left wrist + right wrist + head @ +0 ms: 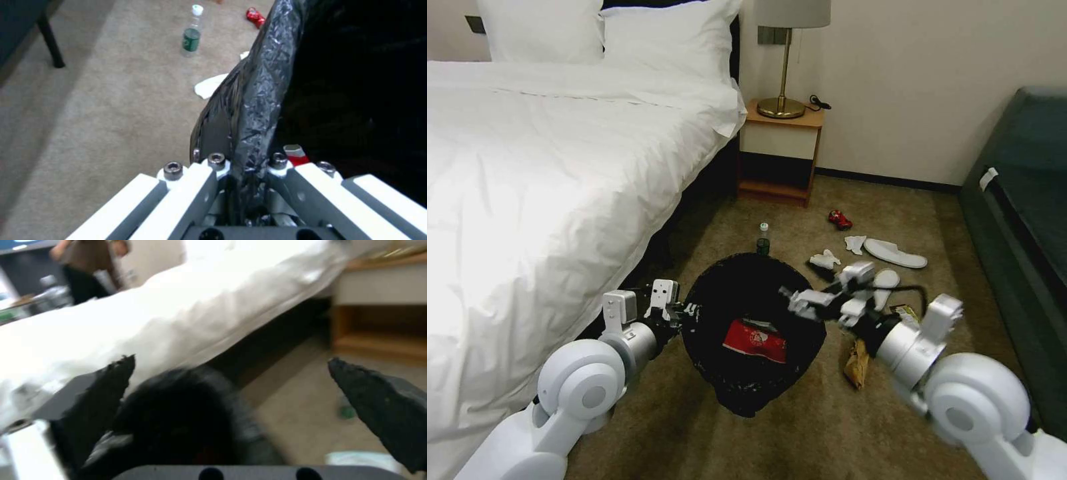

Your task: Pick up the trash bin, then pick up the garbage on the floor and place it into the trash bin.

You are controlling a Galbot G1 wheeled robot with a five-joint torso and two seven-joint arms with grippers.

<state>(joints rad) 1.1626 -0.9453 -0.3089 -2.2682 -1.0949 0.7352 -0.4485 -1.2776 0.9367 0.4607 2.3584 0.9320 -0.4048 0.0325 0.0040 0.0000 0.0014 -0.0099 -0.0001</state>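
At lower centre of the head view, the round black bag-lined trash bin [747, 293] is clamped at its rim by the left gripper [688, 312], while the right gripper [792, 300] is held wide open and empty above it.

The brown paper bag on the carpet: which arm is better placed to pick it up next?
Probably the right. The left claw is shut on the trash bin rim, holding it. The right claw is open and empty above the bin, and the brown paper bag lies on that side.

Red packet [754, 341] inside trash bin [707, 313]
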